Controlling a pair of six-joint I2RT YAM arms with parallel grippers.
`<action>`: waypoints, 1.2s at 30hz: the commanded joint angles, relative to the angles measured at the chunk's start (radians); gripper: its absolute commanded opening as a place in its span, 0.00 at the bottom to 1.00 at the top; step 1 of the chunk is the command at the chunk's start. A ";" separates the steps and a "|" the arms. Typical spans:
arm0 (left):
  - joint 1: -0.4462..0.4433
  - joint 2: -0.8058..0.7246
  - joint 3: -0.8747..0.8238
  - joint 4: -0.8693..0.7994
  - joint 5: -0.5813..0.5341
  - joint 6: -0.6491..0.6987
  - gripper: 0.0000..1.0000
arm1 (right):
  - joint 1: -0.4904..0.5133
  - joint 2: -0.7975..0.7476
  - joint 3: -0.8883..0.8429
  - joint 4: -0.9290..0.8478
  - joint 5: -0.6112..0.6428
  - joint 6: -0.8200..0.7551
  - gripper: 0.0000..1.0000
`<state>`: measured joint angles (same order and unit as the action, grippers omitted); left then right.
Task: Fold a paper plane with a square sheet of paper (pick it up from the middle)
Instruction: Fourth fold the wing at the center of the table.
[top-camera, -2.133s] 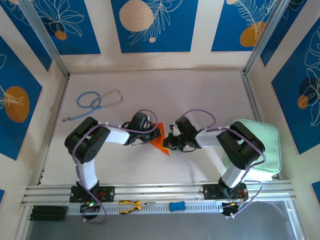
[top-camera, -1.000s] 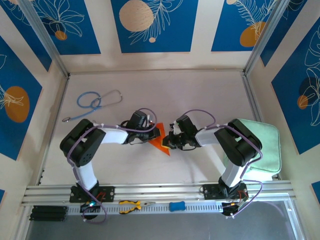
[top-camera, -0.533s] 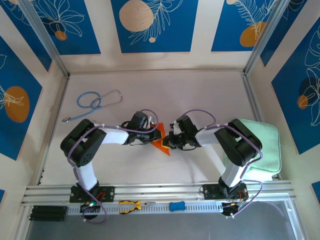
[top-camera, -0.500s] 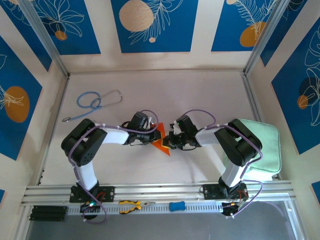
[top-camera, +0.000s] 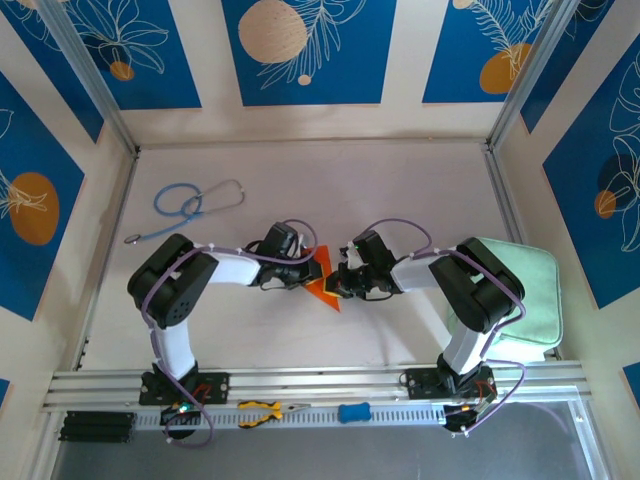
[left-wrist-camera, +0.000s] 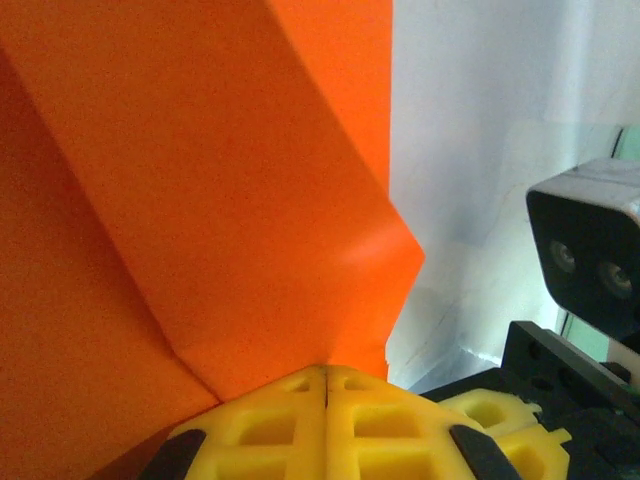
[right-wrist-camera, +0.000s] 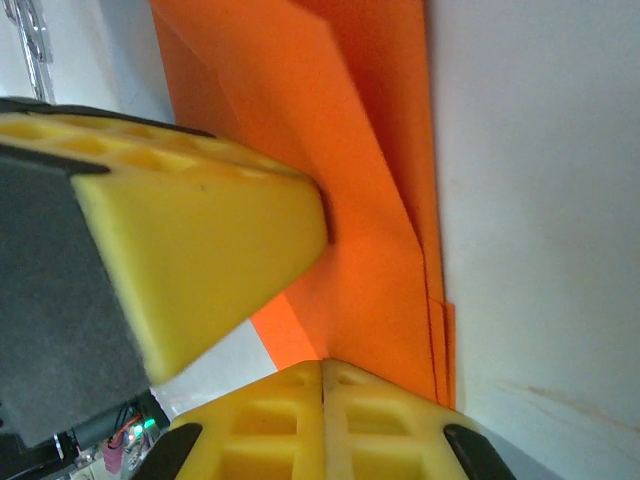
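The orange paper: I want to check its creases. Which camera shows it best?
Left wrist: the orange paper spans most of the frame, creases plain. Right wrist shows its layered edges, partly behind a yellow finger. Top external shows a small wedge between the left pincer and right pincer.

robot lab cell: aluminium frame (top-camera: 320, 381), printed panels (top-camera: 340, 60)

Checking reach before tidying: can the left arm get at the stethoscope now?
Probably yes: bare table lies between the left gripper and the stethoscope, though the gripper is shut at the orange paper.
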<state>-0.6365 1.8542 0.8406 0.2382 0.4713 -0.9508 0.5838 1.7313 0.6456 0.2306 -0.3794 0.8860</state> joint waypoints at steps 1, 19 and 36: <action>0.051 0.041 0.026 -0.082 -0.092 0.033 0.00 | -0.009 0.017 -0.041 -0.149 0.019 -0.028 0.00; 0.174 0.098 0.152 -0.170 -0.086 0.076 0.01 | -0.017 0.038 -0.060 -0.140 -0.011 -0.051 0.00; 0.224 0.115 0.274 -0.311 -0.151 0.136 0.03 | -0.022 0.038 -0.053 -0.151 -0.030 -0.070 0.00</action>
<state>-0.4416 1.9518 1.0866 -0.0051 0.3977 -0.8532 0.5663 1.7321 0.6327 0.2340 -0.4267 0.8406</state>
